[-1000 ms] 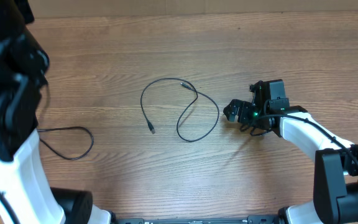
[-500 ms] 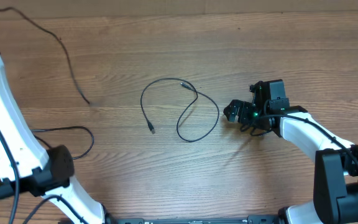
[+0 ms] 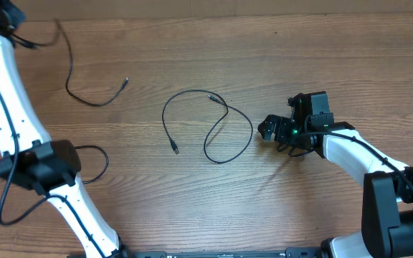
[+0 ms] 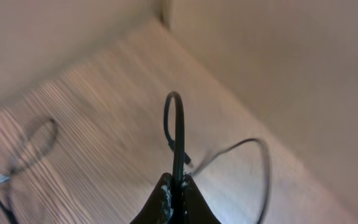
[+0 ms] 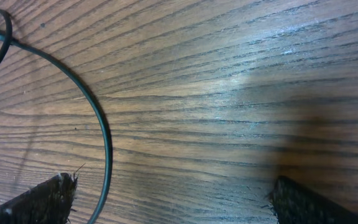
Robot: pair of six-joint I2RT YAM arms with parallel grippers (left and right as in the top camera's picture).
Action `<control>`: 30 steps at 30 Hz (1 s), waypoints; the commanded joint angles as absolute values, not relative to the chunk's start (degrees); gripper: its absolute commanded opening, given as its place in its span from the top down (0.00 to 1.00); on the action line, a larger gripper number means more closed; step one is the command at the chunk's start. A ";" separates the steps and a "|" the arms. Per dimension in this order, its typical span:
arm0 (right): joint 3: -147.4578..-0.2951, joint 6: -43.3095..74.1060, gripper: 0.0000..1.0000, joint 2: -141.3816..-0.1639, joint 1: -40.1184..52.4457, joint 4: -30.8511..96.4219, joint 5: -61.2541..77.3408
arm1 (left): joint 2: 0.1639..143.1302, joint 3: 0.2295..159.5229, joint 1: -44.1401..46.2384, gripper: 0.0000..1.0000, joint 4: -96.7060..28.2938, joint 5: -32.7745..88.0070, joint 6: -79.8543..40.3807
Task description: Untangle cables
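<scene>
- Brown wood-grain surface, matte, with fine dark lines running left to right across the overhead view; plain beige wall along its far edge in the left wrist view.
- Left gripper at the upper left corner of the overhead frame, on a long white arm, clenched on the held cable: a thin, round, black strand pinched between dark fingertips.
- From that grip, a narrow hairpin bend at centre of the left wrist view; in the overhead view, a slack line curving into a shallow U and ending in a small plug, upper left of frame.
- Loose cable flat on the surface at centre of the overhead view: same thin black wire, laid in one open arch and one teardrop loop, crossing itself once, a small plug at each end.
- Right gripper right of centre, black, low over the wood, released and spread wide; fuzzy dark fingertips in the lower corners of the right wrist view, the loose cable's smooth arc just beside the left one.
</scene>
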State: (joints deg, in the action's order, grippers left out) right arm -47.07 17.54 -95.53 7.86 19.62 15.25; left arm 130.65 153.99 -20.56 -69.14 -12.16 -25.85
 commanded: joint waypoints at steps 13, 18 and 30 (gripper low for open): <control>-45.69 17.76 0.00 -96.57 7.27 20.75 13.52 | 141.47 153.84 -13.19 0.96 -79.42 -6.81 -22.68; -45.71 17.76 0.00 -96.57 7.27 20.75 13.52 | 143.37 153.67 -13.26 0.85 -80.18 -6.79 -22.00; -45.71 17.74 0.00 -96.57 7.27 20.71 13.50 | 143.90 153.64 -14.35 0.27 -81.10 -6.52 -20.12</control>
